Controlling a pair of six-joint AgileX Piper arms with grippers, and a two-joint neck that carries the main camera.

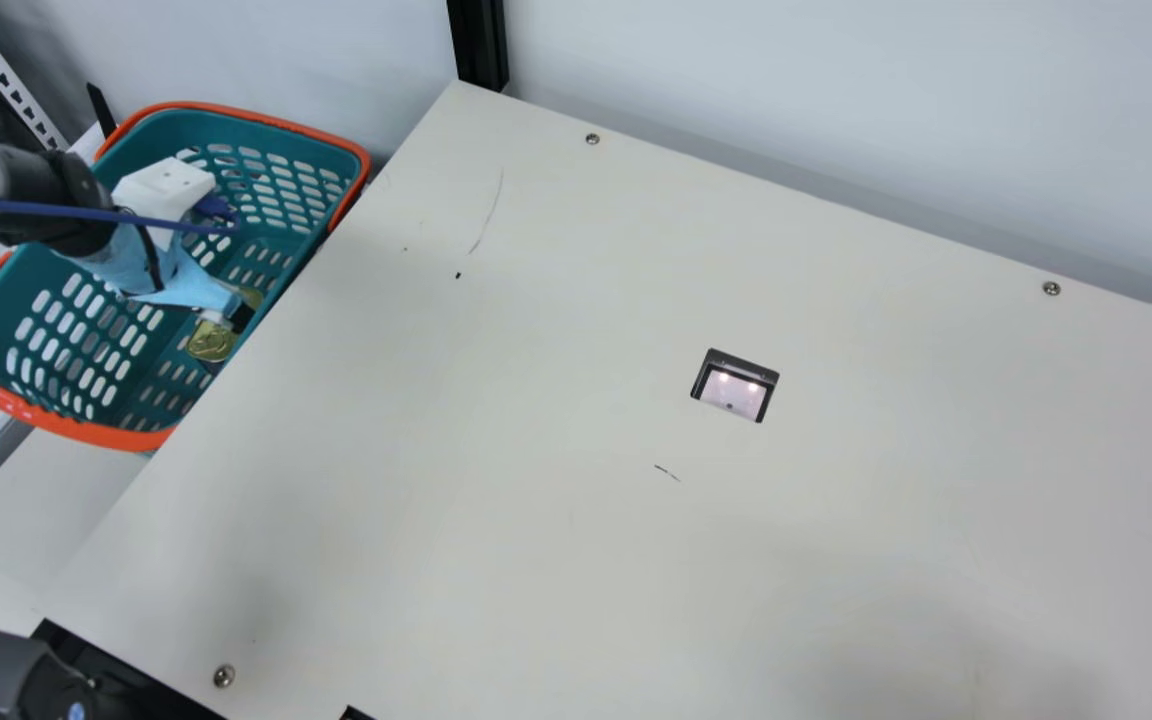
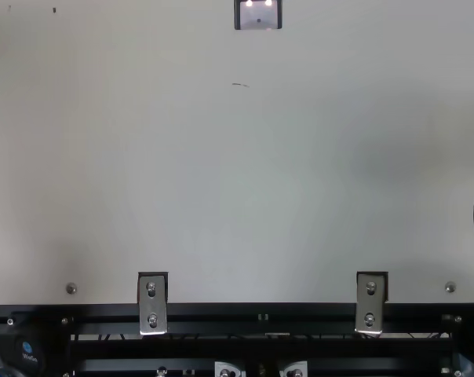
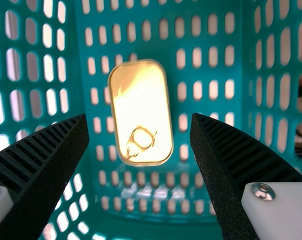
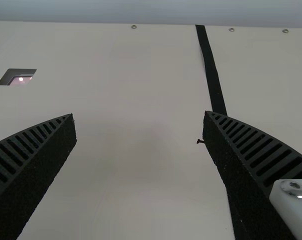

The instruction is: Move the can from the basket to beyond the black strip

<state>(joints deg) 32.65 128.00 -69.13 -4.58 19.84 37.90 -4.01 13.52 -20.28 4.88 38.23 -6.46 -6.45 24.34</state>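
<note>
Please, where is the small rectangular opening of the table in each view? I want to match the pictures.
Main view: the opening is right of centre.
Top view: at the top edge, slightly right of centre.
Left wrist view: the basket interior instead.
Right wrist view: upper left.
Shared landmark, main, top and right wrist views: cream table surrounding it.

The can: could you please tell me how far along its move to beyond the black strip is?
The approach looks mostly done: the left gripper is down inside the basket, its open fingers aimed at the can. Nothing is in hand yet, as those fingers stand apart without gripping it. Left to do: the grasp, the lift out and the placing beyond the black strip.
</note>
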